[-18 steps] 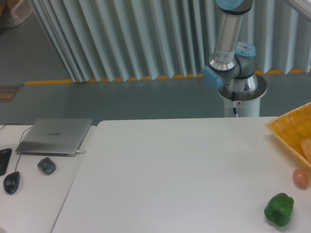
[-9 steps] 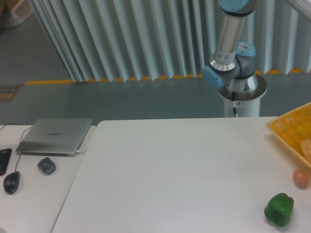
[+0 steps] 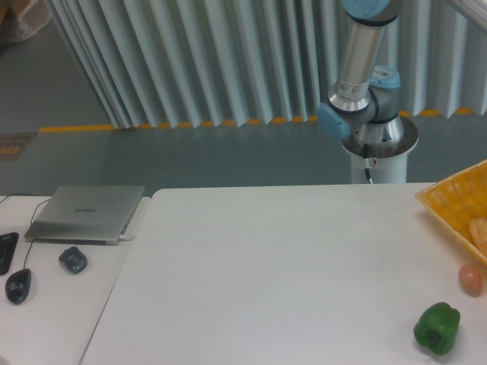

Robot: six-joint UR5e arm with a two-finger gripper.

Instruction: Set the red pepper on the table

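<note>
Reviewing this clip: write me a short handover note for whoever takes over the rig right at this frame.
Gripper: out of frame; only the arm's base and lower links show behind the table.
Red pepper: not visible anywhere in view.
On the table's right side: green pepper, small orange-pink fruit, corner of the yellow basket.
Done: no placement can be confirmed.
Left: locate the red pepper and set it on the table.

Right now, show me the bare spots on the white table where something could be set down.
The widest free patch on the table runs from its left edge to the green pepper, and back to the far edge. It is crowded at the right: basket, small fruit and green pepper sit close together. The end effector and red pepper are out of view.
</note>
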